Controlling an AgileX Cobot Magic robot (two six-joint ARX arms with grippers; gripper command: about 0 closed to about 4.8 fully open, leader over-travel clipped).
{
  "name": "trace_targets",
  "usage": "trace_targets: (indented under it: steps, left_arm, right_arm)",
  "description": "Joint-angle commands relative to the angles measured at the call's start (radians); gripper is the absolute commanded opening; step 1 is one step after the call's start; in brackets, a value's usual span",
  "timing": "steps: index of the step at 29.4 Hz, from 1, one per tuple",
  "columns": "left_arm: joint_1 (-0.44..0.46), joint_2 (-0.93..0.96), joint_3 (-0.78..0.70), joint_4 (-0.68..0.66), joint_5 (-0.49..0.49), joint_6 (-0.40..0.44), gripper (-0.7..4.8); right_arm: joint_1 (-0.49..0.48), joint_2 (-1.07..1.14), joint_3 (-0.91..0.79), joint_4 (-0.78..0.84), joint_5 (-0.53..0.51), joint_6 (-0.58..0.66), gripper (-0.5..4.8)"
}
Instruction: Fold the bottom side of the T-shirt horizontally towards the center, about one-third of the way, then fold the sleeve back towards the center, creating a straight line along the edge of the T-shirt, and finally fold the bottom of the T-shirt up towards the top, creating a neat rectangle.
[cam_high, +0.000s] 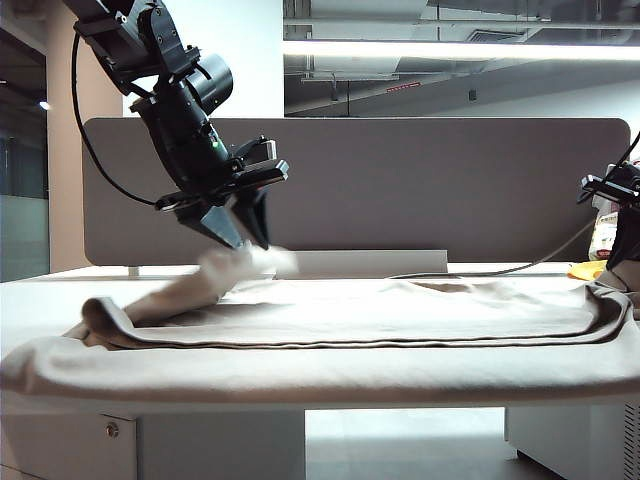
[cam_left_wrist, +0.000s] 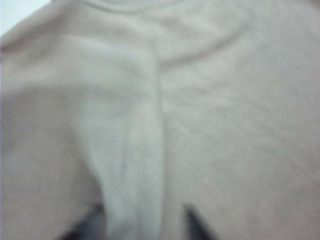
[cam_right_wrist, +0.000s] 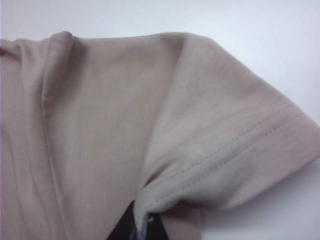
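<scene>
Exterior view shows the T-shirt (cam_high: 330, 330) spread across the white surface (cam_high: 40, 300), partly folded. At left, the left pincer (cam_high: 240, 228) hangs above it, a lifted ridge of cloth between its parted fingers (cam_left_wrist: 197, 222). At the far right edge, the right pincer (cam_right_wrist: 140, 227) is clamped on a stitched hem (cam_right_wrist: 235, 145).

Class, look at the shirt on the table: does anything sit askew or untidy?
Yes. The T-shirt lies mostly flat, but under the raised left pincer a ridge of cloth is pulled up, bunched. The right pincer pinches a puckered sleeve.
</scene>
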Motion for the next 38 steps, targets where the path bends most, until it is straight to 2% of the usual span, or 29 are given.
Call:
trace_targets:
  steps: [1,5,8,12,19,20,21,22,23,29,30,32,35,38]
  left_arm:
    - [0.0,0.004,0.004,0.035,0.003,-0.013,4.79]
    - [0.01,-0.005,0.006,0.064,0.001,-0.014,4.79]
    - [0.022,-0.019,0.005,0.047,-0.064,-0.012,4.79]
    - [0.048,-0.017,0.003,-0.037,-0.113,0.002,4.79]
    - [0.091,-0.016,0.004,-0.078,-0.103,-0.012,4.79]
    - [0.091,-0.016,0.004,-0.079,-0.103,-0.011,4.79]
    - [0.091,-0.016,0.004,-0.08,-0.102,-0.01,4.79]
    - [0.09,-0.016,0.004,-0.081,-0.1,-0.011,4.79]
    - [0.09,-0.016,0.004,-0.081,-0.087,-0.013,4.79]
    - [0.089,-0.016,0.004,-0.078,-0.076,-0.037,4.79]
    - [0.089,-0.016,0.004,-0.078,-0.076,-0.04,4.79]
    - [0.089,-0.016,0.004,-0.079,-0.076,-0.04,4.79]
    - [0.089,-0.016,0.004,-0.078,-0.076,-0.04,4.79]
    - [0.089,-0.016,0.004,-0.084,-0.075,-0.04,4.79]
  right_arm:
    - [0.002,-0.006,0.002,0.005,-0.022,-0.004,-0.04]
    - [0.013,-0.015,0.002,0.005,-0.06,-0.003,-0.04]
    - [0.037,-0.034,0.003,0.013,-0.082,-0.003,-0.04]
    - [0.107,-0.068,0.022,-0.001,-0.111,0.01,-0.04]
    - [0.276,-0.068,0.027,-0.003,-0.087,0.035,0.03]
    - [0.284,-0.068,0.027,0.0,-0.088,0.035,0.3]
    - [0.294,-0.068,0.027,0.005,-0.088,0.035,2.1]
    - [0.296,-0.068,0.027,0.005,-0.089,0.036,3.15]
    - [0.301,-0.068,0.027,0.005,-0.088,0.045,4.79]
    - [0.322,-0.069,0.028,0.027,-0.096,0.088,4.79]
    - [0.335,-0.069,0.029,0.013,-0.068,0.087,4.79]
    - [0.383,-0.068,0.028,-0.05,0.072,0.035,4.79]
    - [0.444,-0.068,0.027,-0.102,0.169,-0.085,4.79]
    - [0.459,-0.068,0.027,-0.121,0.258,-0.072,4.79]
